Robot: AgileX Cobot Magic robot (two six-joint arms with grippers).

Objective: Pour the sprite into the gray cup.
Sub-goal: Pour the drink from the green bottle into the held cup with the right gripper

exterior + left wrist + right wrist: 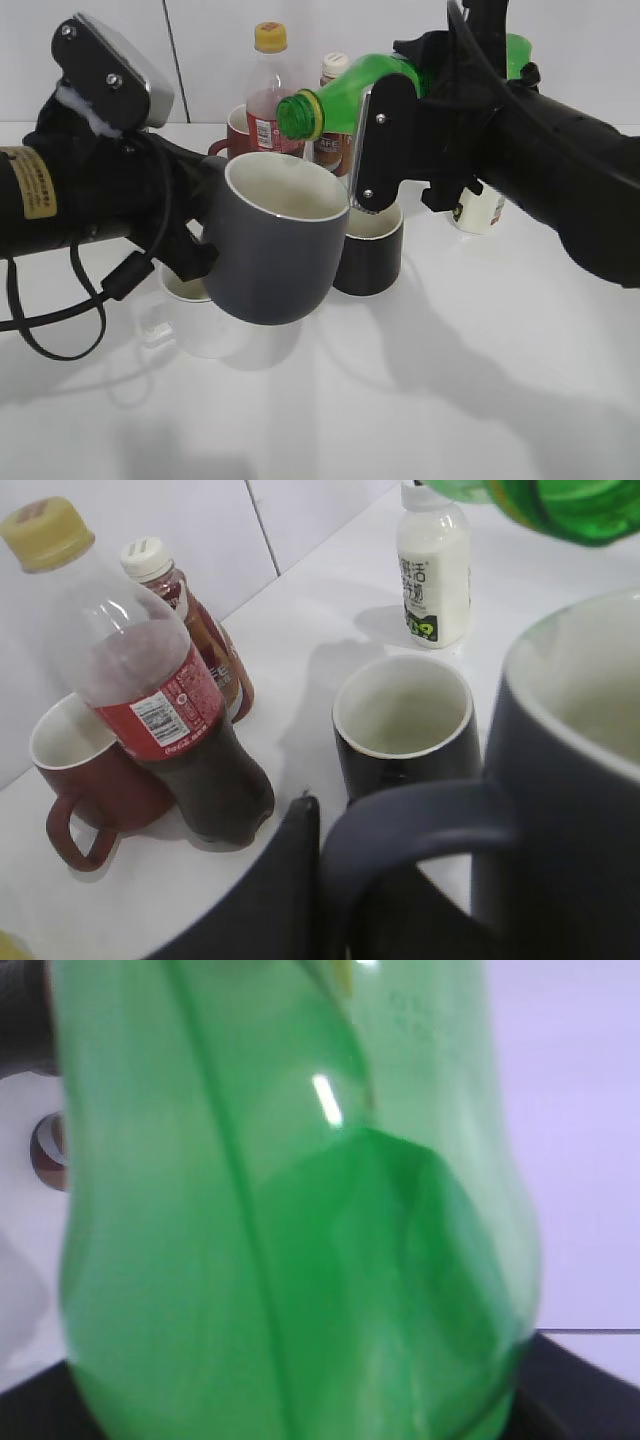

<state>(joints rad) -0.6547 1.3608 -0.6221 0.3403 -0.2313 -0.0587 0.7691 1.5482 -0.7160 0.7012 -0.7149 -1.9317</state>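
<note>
The gray cup (272, 250) is held in the air, tilted slightly, by my left gripper (195, 250), which is shut on its handle (400, 815). Its cream inside faces up. My right gripper (385, 140) is shut on the sprite bottle (345, 95), which lies nearly level with its open green mouth (298, 114) just above the cup's far rim. In the right wrist view the green bottle (290, 1220) fills the frame. In the left wrist view the bottle (550, 505) shows at the top right, above the cup (570, 780).
A black mug (368, 250) stands on the white table behind the cup, and it also shows in the left wrist view (405, 730). A white mug (200, 320) stands below the cup. A cola bottle (268, 90), a red mug (95, 780), a brown bottle (200, 630) and a white milk bottle (432, 575) stand farther back.
</note>
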